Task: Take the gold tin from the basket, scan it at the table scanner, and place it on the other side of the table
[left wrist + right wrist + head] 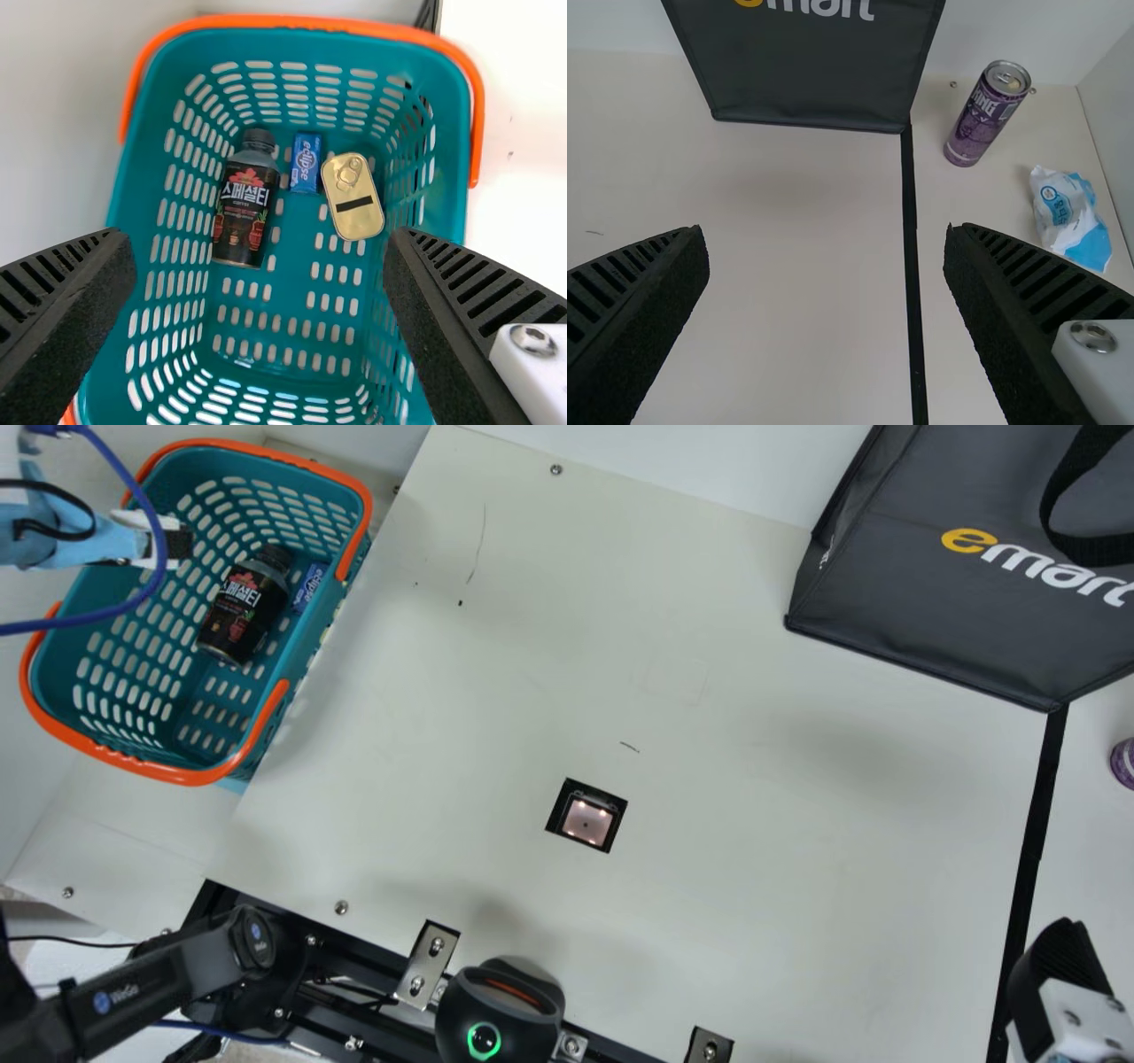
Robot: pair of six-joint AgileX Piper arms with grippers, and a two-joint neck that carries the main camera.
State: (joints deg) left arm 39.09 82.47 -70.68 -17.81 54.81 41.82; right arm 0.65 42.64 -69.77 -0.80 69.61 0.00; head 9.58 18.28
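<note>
My left gripper [182, 545] is over the teal basket [200, 775] at the main view's upper left. In the left wrist view the same left gripper [261, 310] is open, its fingers wide apart above the basket [310, 28]. The gold tin [353, 197] lies on the basket floor there, beside a small blue pack. The table scanner [586, 821] is a square window in the table. At the main view's lower right is my right gripper [1059, 957]; in the right wrist view this right gripper [828, 310] stands open with nothing between its fingers.
A dark bottle [244, 199] and the blue pack [306, 163] share the basket. A dark bag [957, 593] stands at the back right. Beyond the black tape line [913, 283] are a purple can [987, 113] and a white-and-blue packet [1070, 217]. A black device [500, 1010] is at the front edge.
</note>
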